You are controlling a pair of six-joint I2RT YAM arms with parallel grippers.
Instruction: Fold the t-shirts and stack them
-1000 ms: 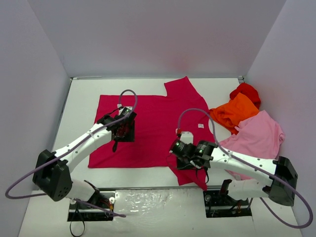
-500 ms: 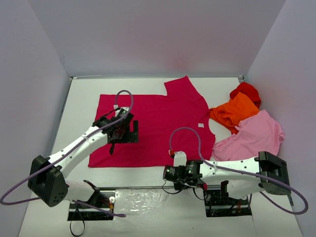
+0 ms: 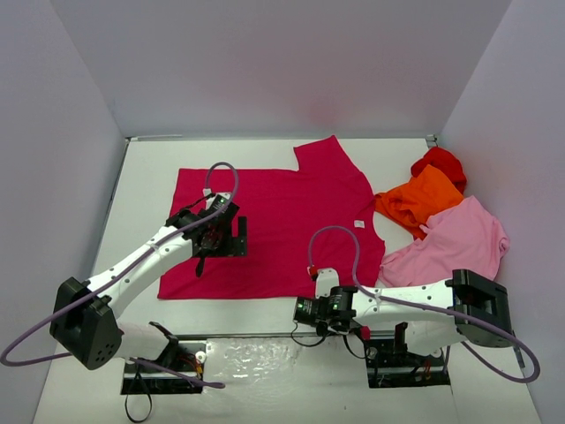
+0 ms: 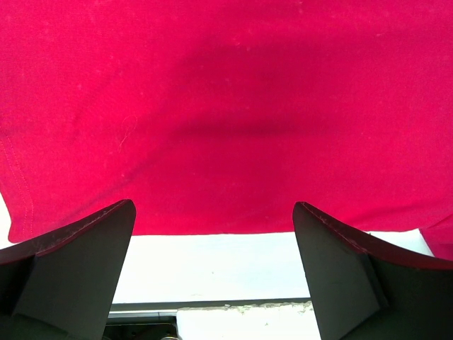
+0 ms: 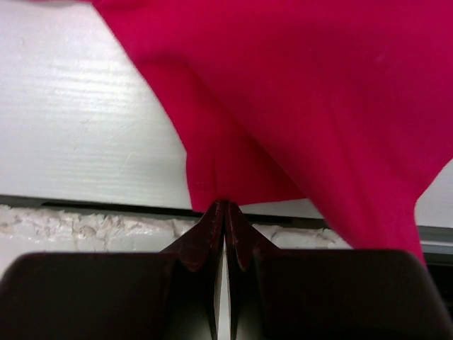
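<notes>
The raspberry-red t-shirt (image 3: 282,216) lies spread flat on the white table, its small white neck tag (image 3: 359,224) toward the right. My left gripper (image 3: 216,238) hovers over the shirt's left half. In the left wrist view it (image 4: 212,209) stands wide open with nothing between its fingers, above the shirt's near hem (image 4: 226,106). My right gripper (image 3: 300,311) sits low at the table's near edge. In the right wrist view it (image 5: 225,205) is shut and empty, its tips at an edge of the raspberry-red cloth (image 5: 304,92). Orange (image 3: 419,201), bright red (image 3: 440,163) and pale pink (image 3: 459,243) t-shirts lie crumpled at the right.
White walls enclose the table on the left, back and right. The table's near edge (image 4: 212,303) runs just below the shirt's hem, with the arm bases beyond it. The right arm's forearm (image 3: 406,300) lies along the near edge in front of the pink shirt.
The left gripper opened above the shirt, shifting slightly left. The right gripper, still shut on nothing, moved back to the near edge.
</notes>
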